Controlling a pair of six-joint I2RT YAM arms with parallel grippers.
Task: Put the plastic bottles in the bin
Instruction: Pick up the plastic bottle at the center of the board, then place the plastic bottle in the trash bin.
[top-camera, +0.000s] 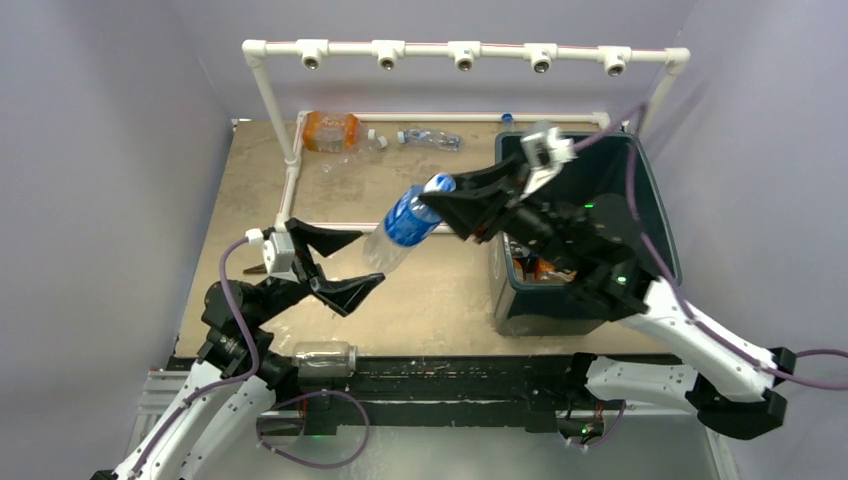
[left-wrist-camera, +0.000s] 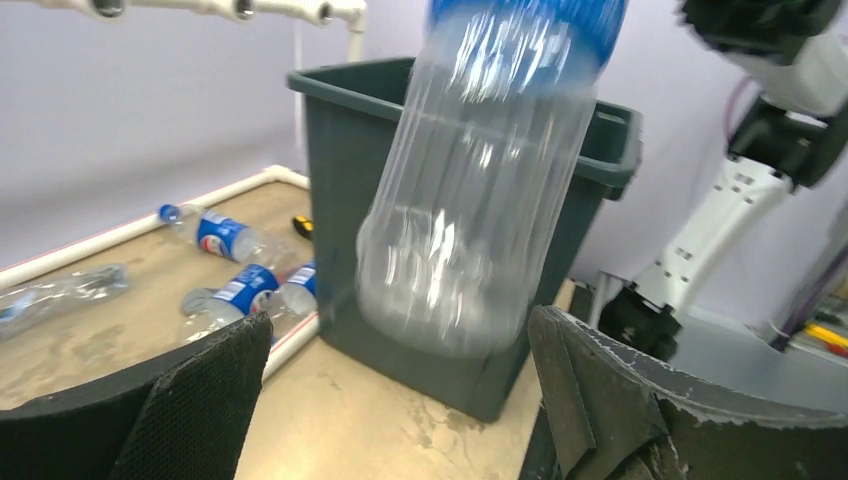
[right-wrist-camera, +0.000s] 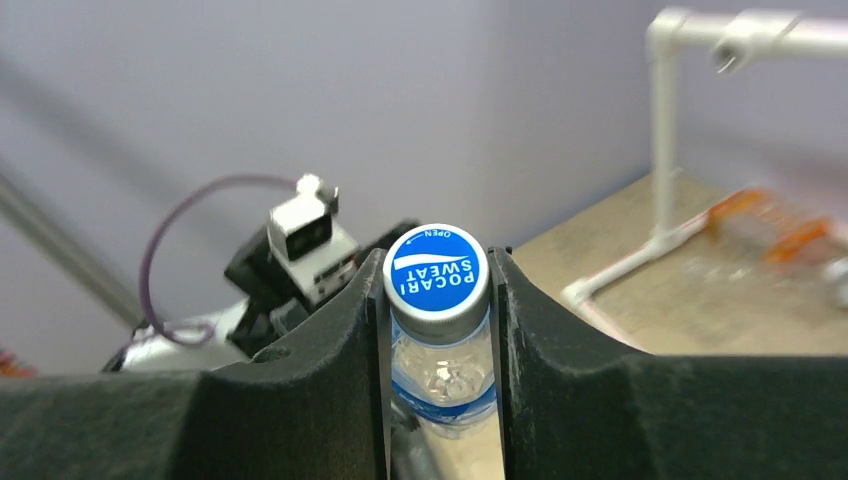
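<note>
The blue cap (right-wrist-camera: 436, 272) of the bottle (right-wrist-camera: 441, 385) at the centre of the right wrist view bears white print, upside down: "POCARI SWEAT", with a small "OPEN" by its upper edge. The blue labels on the other bottles (left-wrist-camera: 222, 237) at the left of the left wrist view are too blurred to read.

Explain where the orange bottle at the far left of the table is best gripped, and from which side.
Grip the orange bottle across its middle, probably from straight above. It lies on its side, length running left to right, so a front-to-back pinch spans its narrow width. The white pipe post close on its left may hamper a sideways approach.
</note>
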